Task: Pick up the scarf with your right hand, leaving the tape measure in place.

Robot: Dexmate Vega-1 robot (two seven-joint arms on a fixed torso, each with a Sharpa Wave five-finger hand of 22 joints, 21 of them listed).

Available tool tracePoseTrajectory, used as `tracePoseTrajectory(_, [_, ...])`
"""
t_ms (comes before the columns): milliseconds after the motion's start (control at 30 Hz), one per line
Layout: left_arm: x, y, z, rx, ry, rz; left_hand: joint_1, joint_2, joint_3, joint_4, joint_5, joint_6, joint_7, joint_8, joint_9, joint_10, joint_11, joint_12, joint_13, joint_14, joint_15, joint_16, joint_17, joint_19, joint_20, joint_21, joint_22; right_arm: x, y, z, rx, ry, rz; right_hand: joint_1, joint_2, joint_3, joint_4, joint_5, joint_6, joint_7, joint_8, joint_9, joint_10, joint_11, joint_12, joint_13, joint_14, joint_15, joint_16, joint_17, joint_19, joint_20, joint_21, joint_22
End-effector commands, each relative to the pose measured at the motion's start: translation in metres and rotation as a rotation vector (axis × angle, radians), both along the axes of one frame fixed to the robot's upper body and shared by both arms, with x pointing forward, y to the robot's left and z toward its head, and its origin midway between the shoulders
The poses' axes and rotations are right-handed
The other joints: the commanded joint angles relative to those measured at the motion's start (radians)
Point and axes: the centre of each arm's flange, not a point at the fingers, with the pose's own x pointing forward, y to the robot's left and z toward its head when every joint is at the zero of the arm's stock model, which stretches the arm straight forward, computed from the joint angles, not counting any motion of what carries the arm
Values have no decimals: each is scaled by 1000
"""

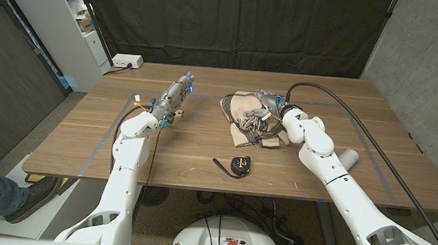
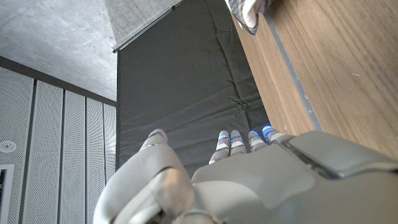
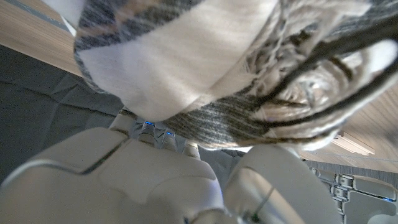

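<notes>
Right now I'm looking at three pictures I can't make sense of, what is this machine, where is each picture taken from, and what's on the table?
It is a robot with two arms, each ending in a hand, standing at a wooden table. The wide picture looks down from a camera on its head. The other two come from cameras on its wrists and appear turned around.

On the table lie a scarf, cream and grey with fringe, and a black tape measure nearer the robot.

The right hand is on the scarf; its wrist view shows the fabric bunched against the hand, not yet gripped, and the scarf hasn't visibly left the table. The left hand holds nothing, fingers stretched out.
</notes>
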Motion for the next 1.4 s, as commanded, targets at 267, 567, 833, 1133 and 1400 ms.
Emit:
tracePoseTrajectory(267, [2,-5,-1,-6,-1,-6,-2,11,2,-8,-5,4,0,0,4,-8,1,3,0,-11,9,6,5,-82,8,0,2,6,-1,-8,-7,16,-7,20,6,-4,-3,8,-6,-4,6,1,7,1,8,1,7,-2,5,1,16,-1,9,2])
tracePoseTrajectory(567, [4,-8,-3,-5,5,-10,-3,12,2,-10,-6,4,0,0,4,-8,0,3,0,-11,9,7,5,-82,8,0,2,9,0,-14,-14,32,-12,26,8,-4,-4,9,-8,-5,6,1,8,1,8,2,8,-3,5,2,22,-1,10,2])
tracePoseTrajectory(833, [5,-9,-3,-3,6,-11,-3,13,2,-11,-7,4,-1,-1,4,-8,0,3,0,-10,10,7,5,-82,11,0,2,13,-1,-18,-13,46,-21,32,10,-3,-6,9,-8,-7,7,1,9,-1,8,2,12,-6,6,2,27,-1,11,2])
tracePoseTrajectory(1133, [6,-11,-4,1,13,-11,-4,13,1,-12,-7,5,0,0,4,-9,0,3,0,-11,10,6,5,-82,12,1,2,17,-1,-23,-12,66,-27,38,12,-3,-7,10,-6,-8,8,1,11,-1,9,2,16,-10,7,2,33,-2,13,2])
tracePoseTrajectory(1400, [7,-12,-4,5,14,-11,-4,14,1,-13,-8,7,0,0,4,-9,0,4,0,-10,9,7,5,-83,13,1,2,20,-1,-28,-9,79,-29,44,15,-2,-8,10,-4,-10,9,2,13,0,10,2,20,-10,8,2,40,-2,14,2])
